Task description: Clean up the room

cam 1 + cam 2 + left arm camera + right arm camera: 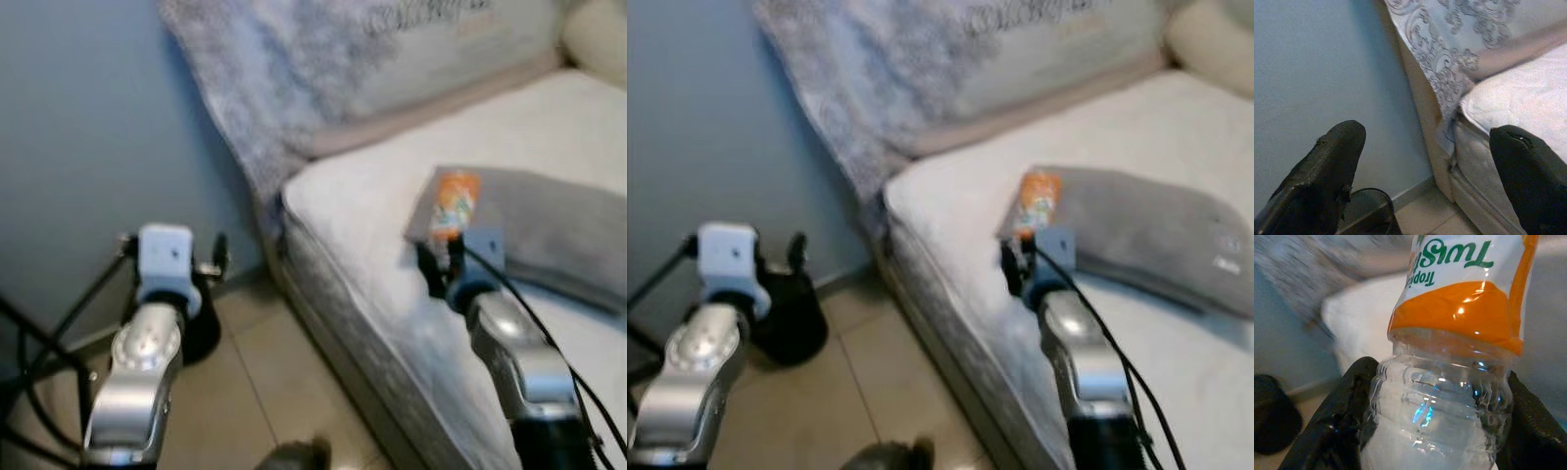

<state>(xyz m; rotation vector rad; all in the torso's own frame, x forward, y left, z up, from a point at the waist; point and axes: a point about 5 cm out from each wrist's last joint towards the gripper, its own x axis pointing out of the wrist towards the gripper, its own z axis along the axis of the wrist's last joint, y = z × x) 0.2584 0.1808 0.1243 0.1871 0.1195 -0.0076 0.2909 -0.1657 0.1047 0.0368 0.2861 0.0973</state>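
Seen from the head camera: right gripper raised over the near edge of a white mattress, pinching a clear plastic bottle with an orange label, held upside down just in front of a grey pillow lying on the bed. Behind, a patterned grey blanket draped down toward the bed's corner against a blue-grey wall. Left gripper held over the tiled floor beside the bed, near a dark rounded object at the foot of the wall (too blurred to name). From the left wrist: two black fingers spread wide apart with nothing between them, pointing at the wall, the hanging blanket and the mattress corner. From the right wrist: bottle pressed between both black fingers, ribbed clear body low, orange-and-white label above (green lettering partly readable), mattress and wall blurred beyond.
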